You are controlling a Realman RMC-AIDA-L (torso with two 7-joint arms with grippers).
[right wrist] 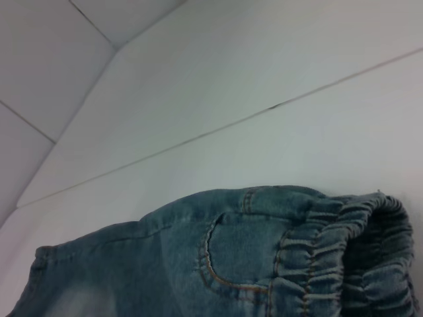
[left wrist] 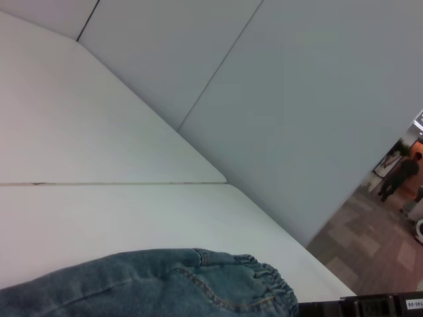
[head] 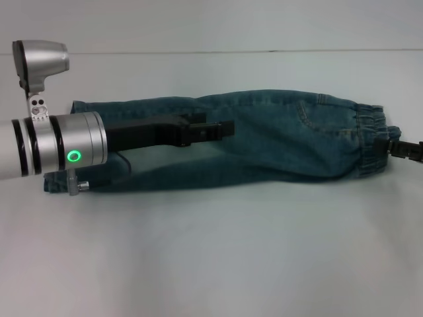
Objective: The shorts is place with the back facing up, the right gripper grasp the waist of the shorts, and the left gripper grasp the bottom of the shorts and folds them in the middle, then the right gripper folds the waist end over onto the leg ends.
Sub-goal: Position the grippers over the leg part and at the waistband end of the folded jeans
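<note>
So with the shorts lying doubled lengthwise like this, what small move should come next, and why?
Probably the right gripper should lift the elastic waist it sits at and start carrying it toward the leg ends. The shorts already lie folded in the middle on the table, so only the second fold remains. The left gripper hangs over the cloth and should likely close on it.

Even, soft overhead light; faint shadows under shorts (head: 264, 142); head view slightly soft, no glare.
</note>
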